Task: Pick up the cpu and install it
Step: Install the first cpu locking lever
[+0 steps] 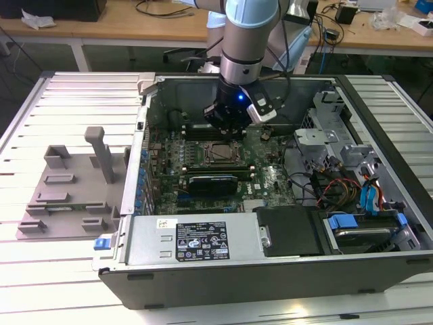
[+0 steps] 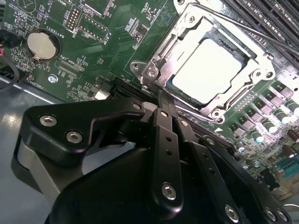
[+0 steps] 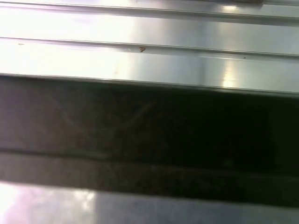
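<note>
- The gripper (image 1: 226, 128) hung inside the open computer case (image 1: 270, 271), just above the board's middle, with the arm (image 1: 250, 30) coming straight down from above.
- In the second wrist view the black fingers (image 2: 166, 140) sat drawn close together with nothing between them, their tips just short of the socket frame (image 2: 154, 70).
- The cpu (image 2: 208, 70) lay flat in the socket, its pale metal top showing through the frame's window, seated square with the frame around it.
- In the exterior view the socket (image 1: 215, 154) sat just below the gripper, near the centre of the green board (image 1: 270, 179).
- Room was tight: the case's back wall rose close behind the arm, and the metal drive cage (image 1: 325, 115) stood toward the exterior view's right.
- A thin metal lever (image 2: 243, 25) crossed beside the socket's far edge, with dark memory slots (image 2: 271, 18) just beyond it.
- A round coin battery (image 2: 41, 44) sat on the board, well apart from the socket.
- A black card (image 1: 213, 181) lay just in front of the socket; loose cables (image 1: 338, 189) bunched on the exterior view's right.
- Outside the case, on the exterior view's left, a grey tray (image 1: 67, 189) rested on the slatted table (image 1: 81, 101).
- The first wrist view caught pale metal slats (image 3: 140, 60) and a dark band.
</note>
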